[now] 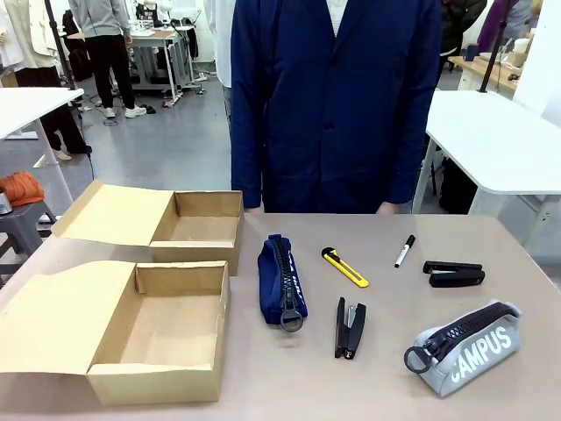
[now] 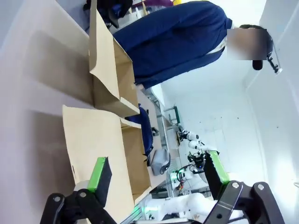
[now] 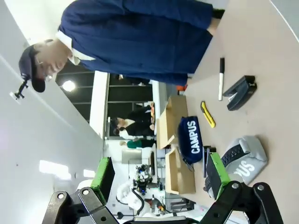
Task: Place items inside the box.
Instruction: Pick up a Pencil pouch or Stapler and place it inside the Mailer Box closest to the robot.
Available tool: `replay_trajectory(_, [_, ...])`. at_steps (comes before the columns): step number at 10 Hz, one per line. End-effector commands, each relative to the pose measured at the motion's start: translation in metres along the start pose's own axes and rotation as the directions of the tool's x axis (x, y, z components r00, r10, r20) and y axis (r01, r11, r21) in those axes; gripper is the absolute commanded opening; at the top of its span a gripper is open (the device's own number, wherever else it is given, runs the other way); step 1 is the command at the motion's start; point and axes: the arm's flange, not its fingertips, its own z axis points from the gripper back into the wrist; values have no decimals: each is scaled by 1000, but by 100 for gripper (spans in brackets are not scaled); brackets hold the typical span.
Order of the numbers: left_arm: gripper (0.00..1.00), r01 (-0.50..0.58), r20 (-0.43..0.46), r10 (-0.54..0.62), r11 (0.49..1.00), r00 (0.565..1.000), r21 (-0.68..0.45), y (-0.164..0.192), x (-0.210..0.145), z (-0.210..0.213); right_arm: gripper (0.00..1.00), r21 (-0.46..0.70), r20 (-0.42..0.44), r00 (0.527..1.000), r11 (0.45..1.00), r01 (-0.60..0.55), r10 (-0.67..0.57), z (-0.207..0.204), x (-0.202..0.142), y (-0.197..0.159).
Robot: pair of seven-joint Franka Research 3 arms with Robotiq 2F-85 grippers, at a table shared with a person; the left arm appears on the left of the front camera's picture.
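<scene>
Two open cardboard boxes stand at the table's left, a near box (image 1: 158,338) and a far box (image 1: 200,230), both empty. To their right lie a navy blue pouch (image 1: 281,281), a yellow-and-black utility knife (image 1: 344,267), a black stapler (image 1: 349,328) and, at the front right, a grey pouch (image 1: 465,345) lettered CAMPUS. My left gripper (image 2: 158,172) is open in the air and looks along the boxes (image 2: 112,79). My right gripper (image 3: 160,175) is open too, high above the table, with the navy pouch (image 3: 191,139) and grey pouch (image 3: 243,161) far beyond it.
A second black stapler (image 1: 454,274) and a black-and-white marker (image 1: 404,251) lie at the right rear of the table. A person in a navy coat (image 1: 333,105) stands at the far edge, hands partly in sight. Both box lids (image 1: 61,320) are folded out to the left.
</scene>
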Motion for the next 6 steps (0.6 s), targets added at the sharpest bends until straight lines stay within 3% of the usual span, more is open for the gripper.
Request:
replay_trajectory(1, [100, 136, -112, -130, 990, 985, 45, -31, 0, -11, 100, -58, -107, 988, 991, -119, 113, -17, -8, 24])
replay_trajectory(6, [100, 136, -112, -130, 990, 985, 45, -31, 0, -11, 100, -58, -107, 988, 991, -119, 113, -17, -8, 24])
